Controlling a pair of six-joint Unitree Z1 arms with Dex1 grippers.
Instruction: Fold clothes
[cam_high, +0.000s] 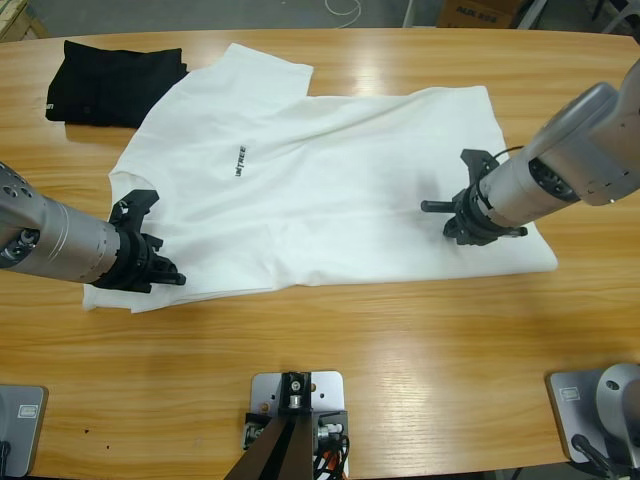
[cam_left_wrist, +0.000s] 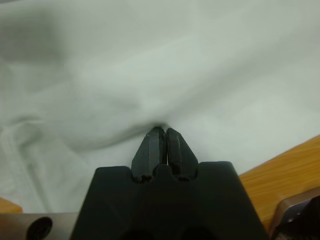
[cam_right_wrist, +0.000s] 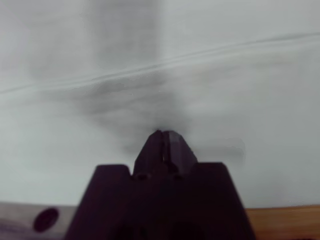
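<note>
The white T-shirt lies spread across the wooden table, its long axis running from 9 to 3 o'clock. The left gripper is pinched closed on cloth at the 8 o'clock corner, and the right gripper is pinched closed on cloth near 3 o'clock. The rest of the shirt lies toward 12 o'clock from both, each arm nearest its own end.

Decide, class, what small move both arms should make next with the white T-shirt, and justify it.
Probably drag it together toward the table's front edge. The left gripper and right gripper each look shut on the T-shirt, pinching fabric near its nearer edge at opposite ends, while it lies flat on the table.
</note>
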